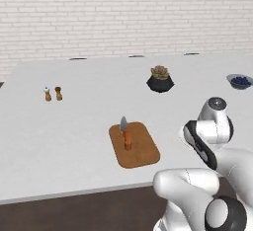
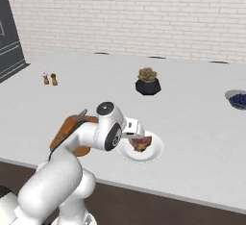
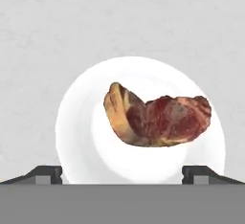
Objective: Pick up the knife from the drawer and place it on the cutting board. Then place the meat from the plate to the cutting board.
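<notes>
**Pincer wide over the plated meat**

Meat (image 3: pixel 158 120) sits right in the middle of the white plate (image 3: pixel 81 141), seen from the hand view, a reddish-brown chunk with a paler, fatty end on one side. The pincer (image 3: pixel 122 175) is spread wide, its two dark fingertips (image 3: pixel 45 174) standing apart at either side of the plate, nothing between them, and no contact with the meat can be made out.

From the right base view, the pincer (image 2: pixel 139 135) hangs over the plate (image 2: pixel 154 154) near the front edge of the white tabletop (image 2: pixel 192 118), with the meat (image 2: pixel 142 143) directly under it. Just beside the plate, on the arm's left, lies the cutting board (image 2: pixel 67 128), partly hidden by the white arm.

Over in the left base view the cutting board (image 1: pixel 141 153) shows in full, close to the front edge of the tabletop, and the knife (image 1: pixel 126 134) lies flat on it, orange-brown handle toward the front, grey blade pointing toward the back edge.

Further back, a potted succulent (image 1: pixel 160 79) in a black pot stands near the middle of the tabletop. Two small shakers (image 1: pixel 53 94) stand side by side toward the left edge, and a light grey bowl of blue berries (image 1: pixel 240 81) rests toward the right edge.
</notes>
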Available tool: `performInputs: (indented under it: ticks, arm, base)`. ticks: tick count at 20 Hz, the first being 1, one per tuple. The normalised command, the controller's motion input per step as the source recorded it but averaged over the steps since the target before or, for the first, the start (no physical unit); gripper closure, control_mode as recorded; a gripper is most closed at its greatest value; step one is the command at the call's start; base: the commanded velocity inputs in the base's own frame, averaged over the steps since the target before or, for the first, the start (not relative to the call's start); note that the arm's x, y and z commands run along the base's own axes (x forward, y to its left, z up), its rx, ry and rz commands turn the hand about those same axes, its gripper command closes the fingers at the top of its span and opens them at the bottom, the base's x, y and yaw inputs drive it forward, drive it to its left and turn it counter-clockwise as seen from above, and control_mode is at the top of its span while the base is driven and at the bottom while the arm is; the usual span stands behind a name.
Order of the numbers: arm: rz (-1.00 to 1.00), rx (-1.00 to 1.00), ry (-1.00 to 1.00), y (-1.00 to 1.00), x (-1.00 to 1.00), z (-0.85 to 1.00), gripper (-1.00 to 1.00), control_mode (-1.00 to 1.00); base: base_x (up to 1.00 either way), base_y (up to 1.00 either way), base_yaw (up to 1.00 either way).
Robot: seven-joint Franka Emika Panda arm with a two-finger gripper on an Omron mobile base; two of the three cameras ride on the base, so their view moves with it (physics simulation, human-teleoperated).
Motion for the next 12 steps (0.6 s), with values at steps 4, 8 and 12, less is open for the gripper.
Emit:
performInputs:
  ticks: [4,8,12]
  arm:
    - [0.07,-0.1,0.12,-0.01,0.49,-0.25,-1.0,-1.0]
    - [0.0,-0.09,0.14,-0.16,0.31,-0.18,-1.0,-1.0]
    - [0.0,-0.04,0.15,-0.16,0.32,-0.36,-1.0,-1.0]
  base:
    - [0.0,0.0,0.0]
    - [0.0,0.0,0.0]
    - [0.0,0.0,0.0]
